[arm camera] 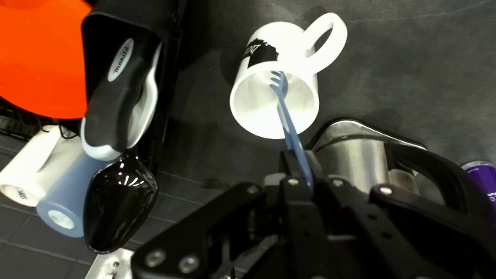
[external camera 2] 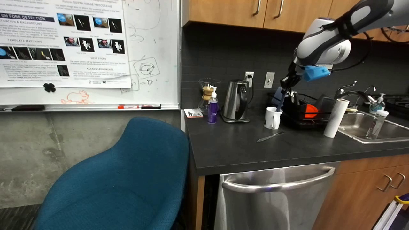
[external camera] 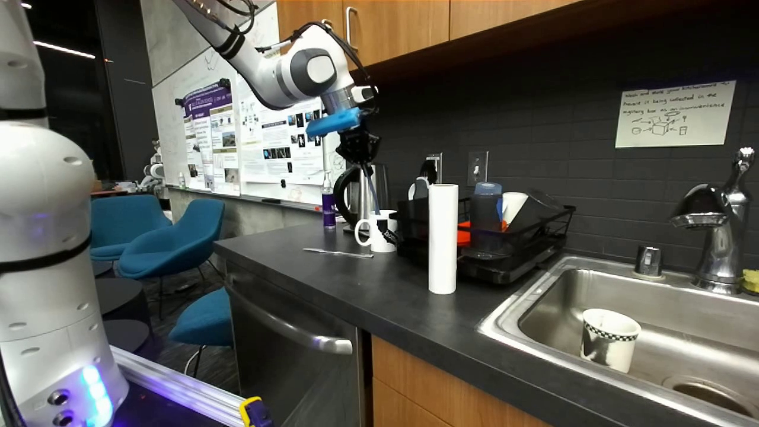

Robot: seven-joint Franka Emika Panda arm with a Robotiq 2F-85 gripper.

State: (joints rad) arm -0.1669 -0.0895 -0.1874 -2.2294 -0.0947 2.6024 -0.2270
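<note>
A silver metal kettle is standing near a purple pump bottle, a white cylinder near a steel sink.

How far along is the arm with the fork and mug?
Done, it seems: the blue fork is off the counter, its tines inside the white mug's mouth. In hand: the fork, clamped by the gripper. Left, probably: letting go and backing off, since the jaws aren't open yet.

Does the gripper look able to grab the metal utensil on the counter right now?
Probably not: the gripper is occupied holding the blue utensil, which reaches into the mug, though the metal utensil lies uncovered.
</note>
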